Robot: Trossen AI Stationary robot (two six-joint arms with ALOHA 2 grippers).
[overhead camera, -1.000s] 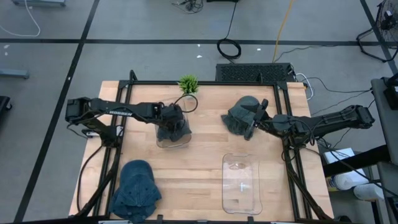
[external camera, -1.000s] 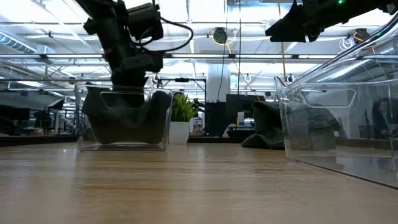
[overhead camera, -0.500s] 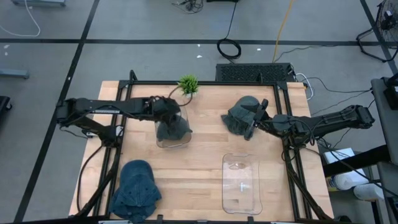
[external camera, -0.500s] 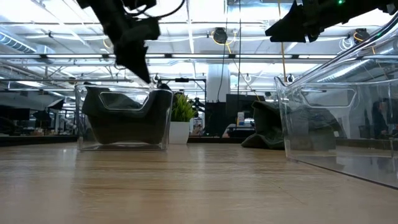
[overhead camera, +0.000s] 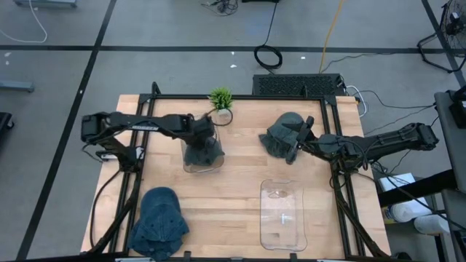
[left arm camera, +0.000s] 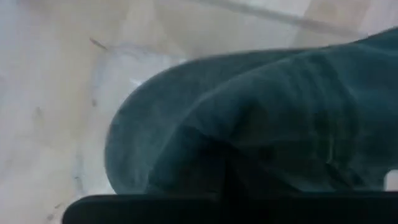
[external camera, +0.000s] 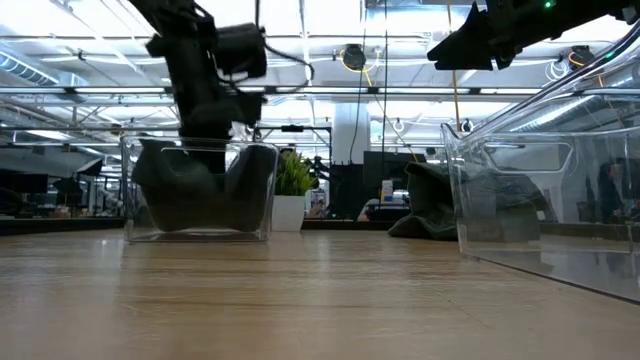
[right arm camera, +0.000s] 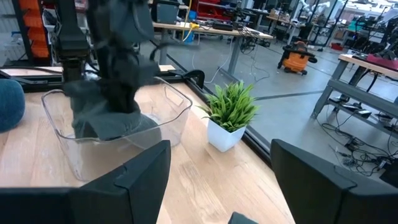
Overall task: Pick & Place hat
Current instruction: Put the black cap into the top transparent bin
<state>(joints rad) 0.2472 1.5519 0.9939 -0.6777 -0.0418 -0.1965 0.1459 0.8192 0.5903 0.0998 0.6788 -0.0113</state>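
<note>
High view: the left gripper (overhead camera: 204, 135), clenched, is pressed into the hat (overhead camera: 203, 152) inside the clear bin (overhead camera: 202, 166); the hat should be tucked fully below the rim.

We found three dark teal hats: one (overhead camera: 202, 151) crumpled inside a clear bin (overhead camera: 191, 166) near the table's middle, one (overhead camera: 159, 223) lying dome-up at the table's front left corner, and one (overhead camera: 280, 135) slumped near the back right edge.
</note>
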